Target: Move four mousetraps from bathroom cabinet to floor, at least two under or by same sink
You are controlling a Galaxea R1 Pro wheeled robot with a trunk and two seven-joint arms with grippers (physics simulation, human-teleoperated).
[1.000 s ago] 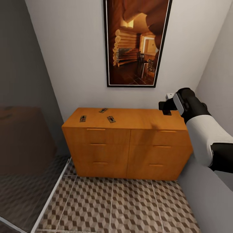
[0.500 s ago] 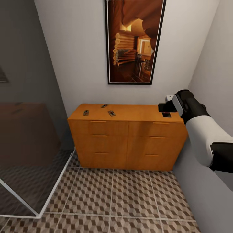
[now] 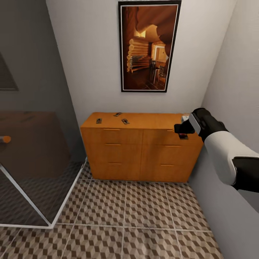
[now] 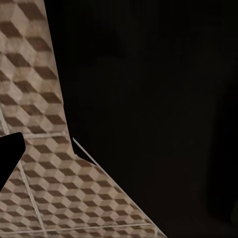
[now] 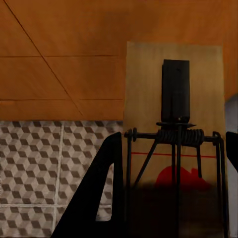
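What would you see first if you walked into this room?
Your eye would go first to the big picture of a log cabin room, hanging on the white wall above the orange cabinet. Next comes the right gripper at the cabinet's right end, its fingers pinching a mousetrap, while three more mousetraps lie on the cabinet's top toward the left. Below is the cube-patterned floor.

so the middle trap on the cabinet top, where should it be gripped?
Probably across the two long edges of the middle trap, coming straight down from above. It lies flat on the cabinet top, so only the thin wooden sides offer purchase, and its spring wire sits on top. The right gripper already holds another trap.
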